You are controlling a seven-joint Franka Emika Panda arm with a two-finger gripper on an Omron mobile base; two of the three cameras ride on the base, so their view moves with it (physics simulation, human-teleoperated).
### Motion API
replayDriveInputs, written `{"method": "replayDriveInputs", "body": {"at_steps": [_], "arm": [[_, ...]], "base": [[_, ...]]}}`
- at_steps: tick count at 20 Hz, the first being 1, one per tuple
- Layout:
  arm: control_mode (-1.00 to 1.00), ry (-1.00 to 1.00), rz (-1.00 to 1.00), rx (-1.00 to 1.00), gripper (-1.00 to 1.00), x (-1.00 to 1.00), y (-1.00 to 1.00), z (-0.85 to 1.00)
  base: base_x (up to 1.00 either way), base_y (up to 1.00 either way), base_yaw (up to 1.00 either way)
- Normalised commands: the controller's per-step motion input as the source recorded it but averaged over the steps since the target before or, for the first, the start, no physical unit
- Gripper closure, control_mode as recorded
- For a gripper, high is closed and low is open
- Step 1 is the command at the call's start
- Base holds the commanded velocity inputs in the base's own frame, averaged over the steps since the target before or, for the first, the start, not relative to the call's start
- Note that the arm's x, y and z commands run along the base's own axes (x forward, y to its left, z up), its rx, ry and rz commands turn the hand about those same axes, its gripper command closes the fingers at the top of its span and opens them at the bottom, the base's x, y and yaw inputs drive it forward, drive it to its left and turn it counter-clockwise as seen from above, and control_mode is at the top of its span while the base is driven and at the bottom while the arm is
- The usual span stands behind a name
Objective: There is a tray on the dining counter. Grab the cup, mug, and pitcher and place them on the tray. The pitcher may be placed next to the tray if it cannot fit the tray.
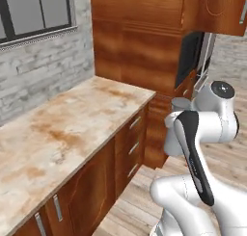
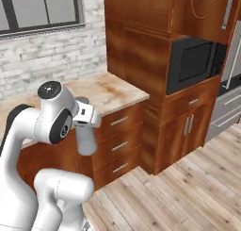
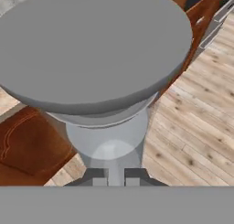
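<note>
The grey pitcher (image 2: 86,141) hangs upright in front of my hand, above the floor in front of the drawers. My gripper (image 2: 84,127) is shut on its upper part. In the hand view the pitcher's wide grey body (image 3: 91,49) looms close, narrowing toward my gripper (image 3: 116,176), whose fingertips (image 3: 99,176) press on it from both sides. The left base view shows a small part of the pitcher (image 1: 181,104) behind my arm. The tray, the cup and the mug are out of view.
A marble-topped counter (image 1: 62,129) runs along the brick wall under a window, with drawers (image 2: 117,145) below. A tall wooden cabinet holds a black microwave (image 2: 193,62). A steel appliance (image 2: 230,65) stands far right. Open wood floor (image 2: 179,197) lies right of me.
</note>
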Motion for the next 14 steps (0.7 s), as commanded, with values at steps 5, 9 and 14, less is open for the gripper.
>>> {"method": "replayDriveInputs", "body": {"at_steps": [5, 9, 14], "arm": [[1.0, 0.0, 0.0, 0.0, 1.0, 0.0, 0.0, 0.0], [1.0, 0.0, 0.0, 0.0, 1.0, 0.0, 0.0, 0.0], [1.0, 0.0, 0.0, 0.0, 1.0, 0.0, 0.0, 0.0]], "base": [[-0.4, 0.0, -0.95], [-0.3, 0.0, -0.96], [-0.07, 0.02, -0.82]]}}
